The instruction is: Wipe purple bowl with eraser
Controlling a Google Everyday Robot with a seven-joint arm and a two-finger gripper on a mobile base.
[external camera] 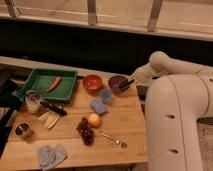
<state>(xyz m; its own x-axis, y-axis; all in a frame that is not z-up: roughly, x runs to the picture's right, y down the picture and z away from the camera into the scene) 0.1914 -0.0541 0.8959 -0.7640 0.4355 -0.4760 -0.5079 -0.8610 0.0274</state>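
Camera view, purple bowl (115, 81) at the desk's (125, 127) far edge, just right of the orange bowl (92, 82), gripper (125, 85) at its right rim, whether it's apart or clamped I cannot tell.

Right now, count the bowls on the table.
2. The small round orange-red bowl sits beside the green tray; the small round dark purple bowl is next to it, with the tool at its rim.

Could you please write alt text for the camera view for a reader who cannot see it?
The robot's end effector reaches from the right to the rim of the small round dark purple bowl at the far edge of a wooden table. A round orange-red bowl and a green plastic tray stand along the same edge.
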